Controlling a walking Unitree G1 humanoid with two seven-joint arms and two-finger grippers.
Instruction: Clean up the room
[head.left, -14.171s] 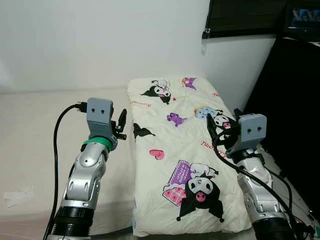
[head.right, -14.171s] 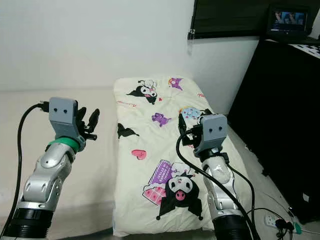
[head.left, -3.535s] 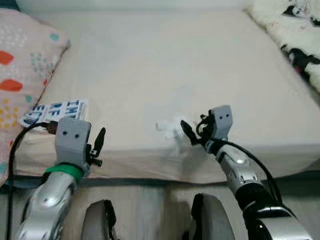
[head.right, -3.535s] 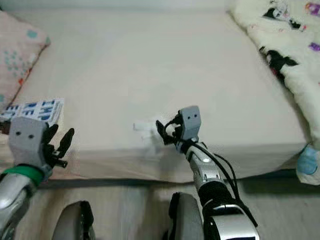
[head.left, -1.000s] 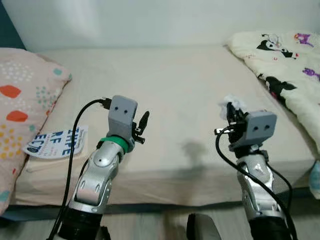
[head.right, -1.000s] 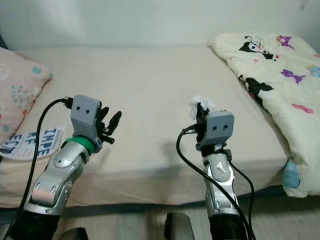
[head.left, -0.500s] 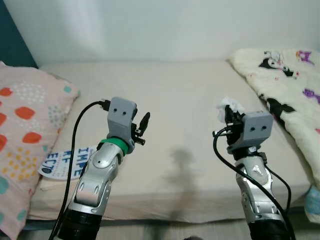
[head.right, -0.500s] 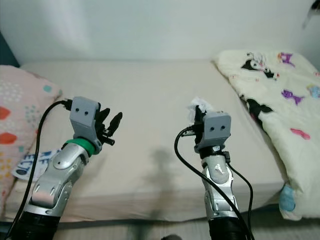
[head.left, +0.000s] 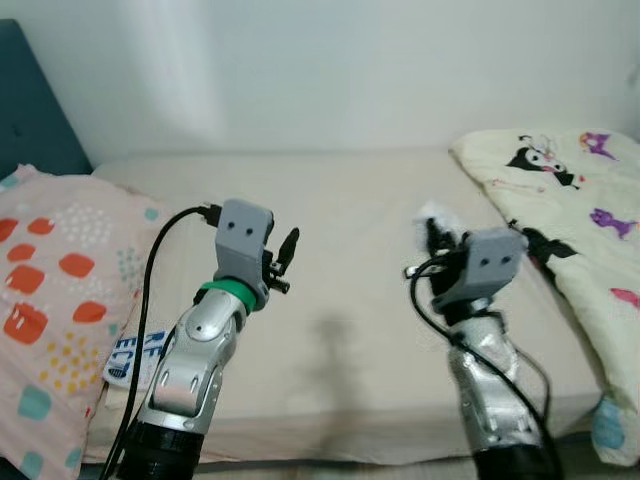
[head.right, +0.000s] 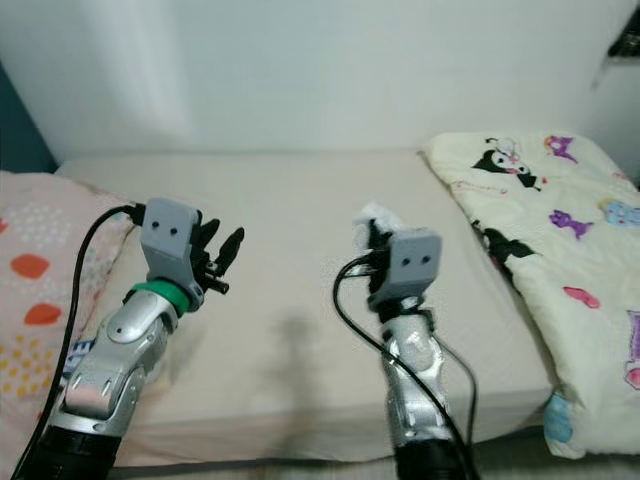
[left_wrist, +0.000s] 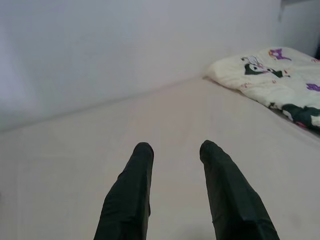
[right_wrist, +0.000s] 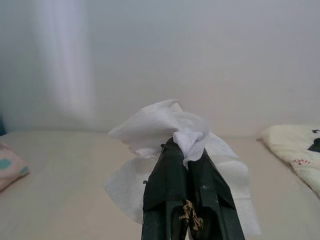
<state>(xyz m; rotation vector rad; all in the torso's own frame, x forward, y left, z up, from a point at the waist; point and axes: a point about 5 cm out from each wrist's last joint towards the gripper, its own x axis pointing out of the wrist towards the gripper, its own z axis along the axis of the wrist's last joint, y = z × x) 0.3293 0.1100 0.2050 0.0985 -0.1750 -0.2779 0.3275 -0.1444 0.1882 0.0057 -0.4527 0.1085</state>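
Cream bed (head.left: 350, 330) against white wall (head.left: 330, 70); patterned pillow (head.left: 50, 300) at left end, cartoon-print blanket (head.right: 560, 250) at right. Printed packet (head.left: 135, 350) lying beside pillow. Right gripper (right_wrist: 181, 147) raised above bed, fingers pressed together, pinching crumpled white tissue (right_wrist: 165, 122). Left gripper (left_wrist: 175, 150) raised above bed, fingers parted, nothing between them.

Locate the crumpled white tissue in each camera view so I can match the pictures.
Left eye view: crumpled white tissue, just above the right gripper, right of centre.
Right eye view: same tissue, at centre, over the bed.
Left wrist view: not in it.
Right wrist view: tissue pinched at the fingertips, centre.
Shared landmark: the cream cartoon-print quilt, on the robot's right.
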